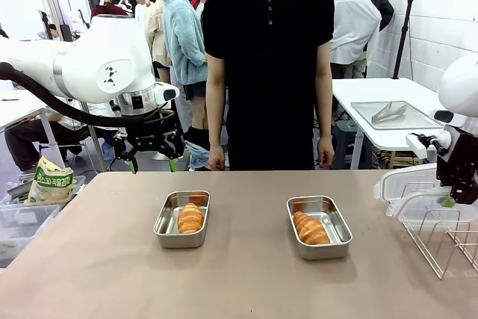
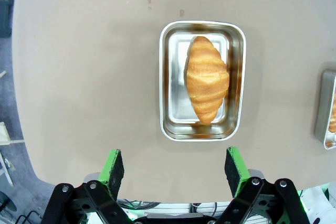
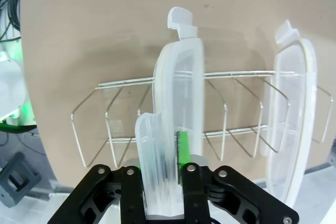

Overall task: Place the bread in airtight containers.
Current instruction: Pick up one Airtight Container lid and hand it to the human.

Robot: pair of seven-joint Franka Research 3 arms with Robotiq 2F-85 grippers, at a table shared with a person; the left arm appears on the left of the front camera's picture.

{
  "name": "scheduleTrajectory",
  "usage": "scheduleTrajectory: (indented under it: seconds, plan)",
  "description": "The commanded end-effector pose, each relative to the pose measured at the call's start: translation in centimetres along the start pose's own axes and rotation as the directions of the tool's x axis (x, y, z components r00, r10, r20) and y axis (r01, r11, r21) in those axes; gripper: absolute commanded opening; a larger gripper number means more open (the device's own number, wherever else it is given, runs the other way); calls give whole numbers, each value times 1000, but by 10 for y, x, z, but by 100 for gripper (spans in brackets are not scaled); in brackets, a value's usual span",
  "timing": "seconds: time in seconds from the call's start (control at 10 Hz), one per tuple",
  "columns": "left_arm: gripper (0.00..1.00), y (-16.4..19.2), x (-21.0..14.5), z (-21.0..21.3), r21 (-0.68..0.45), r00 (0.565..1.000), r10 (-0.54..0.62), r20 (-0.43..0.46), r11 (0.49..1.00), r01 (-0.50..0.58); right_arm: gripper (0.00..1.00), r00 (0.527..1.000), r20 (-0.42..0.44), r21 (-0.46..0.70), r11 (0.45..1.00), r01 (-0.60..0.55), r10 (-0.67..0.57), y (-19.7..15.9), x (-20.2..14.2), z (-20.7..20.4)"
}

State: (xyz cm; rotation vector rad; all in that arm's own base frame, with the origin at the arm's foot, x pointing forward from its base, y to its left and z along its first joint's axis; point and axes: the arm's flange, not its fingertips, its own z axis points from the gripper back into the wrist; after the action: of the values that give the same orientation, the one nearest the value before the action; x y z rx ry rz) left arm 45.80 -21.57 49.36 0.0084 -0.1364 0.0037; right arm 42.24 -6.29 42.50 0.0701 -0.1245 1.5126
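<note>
Two steel containers stand open on the table, the left one holding a croissant and the right one holding another croissant. My left gripper hangs open and empty above the table's far left. Its wrist view looks down on the left container and its croissant, beyond the spread green fingers. My right gripper is shut on a translucent lid standing upright in a wire rack. In the front view that gripper sits at the right edge.
A second lid leans in the rack several slots over. The rack stands on the table's right end. A person in black stands at the far side, hands down. A snack bag and plastic bins lie off the left edge.
</note>
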Motion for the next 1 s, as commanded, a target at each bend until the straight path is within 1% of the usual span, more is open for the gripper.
scheduleTrajectory:
  seconds: [0.0,0.4,0.7,0.9]
  plan:
    - [100,1,0,1,1,1000,1,3,1000,-1,0,1000,5,46,999,0,0,8,-1,-9]
    - [100,1,0,1,1,1000,1,3,1000,-1,0,1000,12,40,999,6,-6,9,0,0]
    - [100,1,0,1,1,1000,1,3,1000,-1,0,1000,-20,32,999,25,-25,15,7,35]
    - [100,1,0,1,1,1000,1,3,1000,-1,0,1000,-4,30,999,25,-25,18,4,58]
